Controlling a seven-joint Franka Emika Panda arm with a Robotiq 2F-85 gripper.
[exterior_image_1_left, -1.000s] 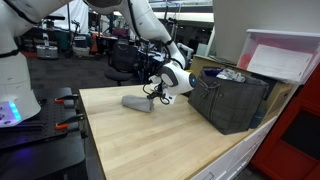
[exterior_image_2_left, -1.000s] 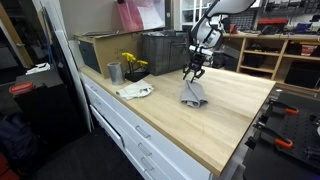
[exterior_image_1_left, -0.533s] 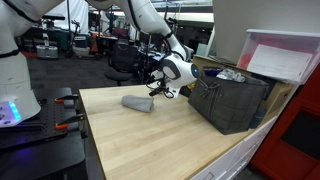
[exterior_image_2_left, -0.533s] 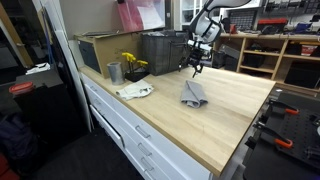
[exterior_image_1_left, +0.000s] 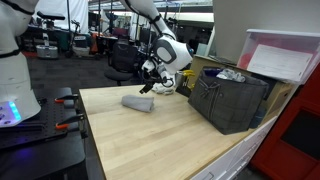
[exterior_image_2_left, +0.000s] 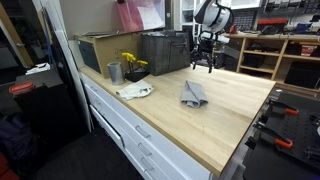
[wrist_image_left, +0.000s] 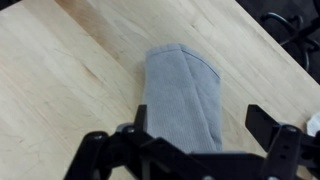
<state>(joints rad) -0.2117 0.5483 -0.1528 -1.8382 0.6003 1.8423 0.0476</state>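
A grey folded cloth (exterior_image_1_left: 137, 103) lies flat on the light wooden table (exterior_image_1_left: 150, 140), also seen as the cloth (exterior_image_2_left: 194, 94) in the middle of the tabletop (exterior_image_2_left: 220, 125). My gripper (exterior_image_1_left: 149, 84) hangs open in the air above and just behind it, touching nothing; from the opposite side the gripper (exterior_image_2_left: 205, 63) is well clear of the wood. In the wrist view the cloth (wrist_image_left: 183, 95) fills the centre below the gripper (wrist_image_left: 202, 118), whose two black fingers stand wide apart with nothing between them.
A black crate (exterior_image_1_left: 228, 100) stands on the table near the gripper, seen from the opposite side as the crate (exterior_image_2_left: 165, 52). A metal cup (exterior_image_2_left: 114, 72), yellow flowers (exterior_image_2_left: 133, 63) and a white sheet (exterior_image_2_left: 134, 91) sit by the table's edge.
The gripper has opened, let go of the cloth and risen away from it. The cloth stays lying on the table.
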